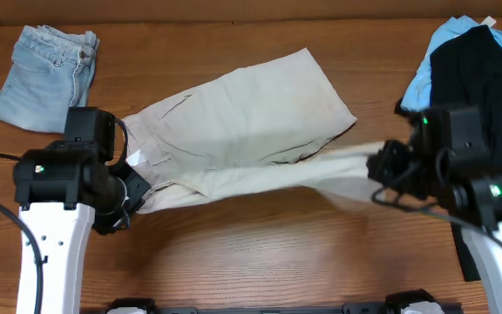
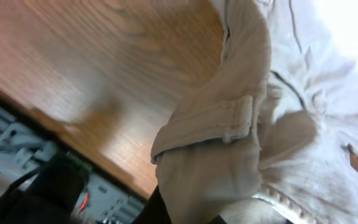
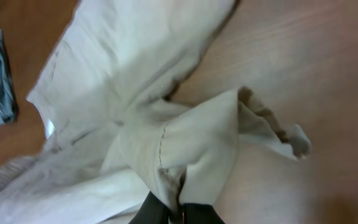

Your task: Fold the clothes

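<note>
Left tool (image 1: 132, 198) and right tool (image 1: 378, 166), arms spread, seemingly pinch the khaki shorts (image 1: 251, 113) stretched between.

Soft, even light overhead; left wrist view blurred, glare whitening the shorts (image 2: 328, 68).

A brown wood-grain table (image 1: 260, 253) fills the view, with a dark rail (image 1: 268, 308) along its near edge.

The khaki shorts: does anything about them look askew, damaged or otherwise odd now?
Yes. The khaki shorts lie slanted on the table, not squared. Their near leg is stretched into a band between the left gripper and the right gripper, and its hem bunches in crumpled folds at the right one. No tear or spill shows.
</note>
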